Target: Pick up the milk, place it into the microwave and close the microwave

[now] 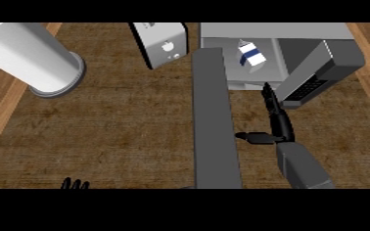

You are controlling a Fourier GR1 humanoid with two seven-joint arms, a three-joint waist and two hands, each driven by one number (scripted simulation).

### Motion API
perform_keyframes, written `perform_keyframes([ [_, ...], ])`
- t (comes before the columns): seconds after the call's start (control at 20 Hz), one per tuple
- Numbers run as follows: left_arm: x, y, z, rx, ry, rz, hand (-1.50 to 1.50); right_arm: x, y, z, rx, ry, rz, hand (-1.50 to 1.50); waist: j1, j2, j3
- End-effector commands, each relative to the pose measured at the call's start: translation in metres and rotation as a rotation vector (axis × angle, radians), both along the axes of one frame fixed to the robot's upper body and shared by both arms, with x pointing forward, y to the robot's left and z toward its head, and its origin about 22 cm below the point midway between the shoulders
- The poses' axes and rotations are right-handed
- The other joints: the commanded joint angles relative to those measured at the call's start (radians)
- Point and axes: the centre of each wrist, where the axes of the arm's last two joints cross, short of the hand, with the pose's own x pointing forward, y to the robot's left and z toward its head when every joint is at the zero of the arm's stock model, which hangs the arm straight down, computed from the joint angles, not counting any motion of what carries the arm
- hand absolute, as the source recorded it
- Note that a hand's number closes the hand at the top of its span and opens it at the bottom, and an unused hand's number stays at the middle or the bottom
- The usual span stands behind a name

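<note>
milk inside microwave, door open, right hand flat

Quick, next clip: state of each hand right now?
Left hand: only fingertips show at the lower edge, straight and resting; open, holding nothing.
Right hand: open, fingers straight toward the grey microwave, holding nothing.

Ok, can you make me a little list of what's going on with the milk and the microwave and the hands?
milk: inside the microwave, lying on its side
door: wide open
right hand: open, in front of the microwave, holding nothing
left hand: resting at the view's lower edge, fingers up
also on counter: toaster, white cylinder
left to do: close the door
</note>
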Motion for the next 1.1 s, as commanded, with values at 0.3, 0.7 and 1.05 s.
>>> perform_keyframes([
  [0.3, 0.034, -0.016, -0.012, 0.015, 0.05, -0.164, -1.5, -0.054, -0.069, -0.015, 0.031, -0.084, -0.056, 1.5, -0.032, -0.006, -0.002],
  [0.7, 0.055, -0.049, -0.027, 0.18, 0.054, -0.333, 1.5, -0.075, -0.12, -0.001, 0.037, -0.057, -0.118, -1.5, -0.023, -0.005, -0.001],
  [1.05, 0.104, -0.089, -0.024, 0.199, 0.059, -0.37, 1.5, -0.098, -0.162, 0.013, 0.087, -0.055, -0.173, -1.5, -0.027, -0.004, -0.001],
])
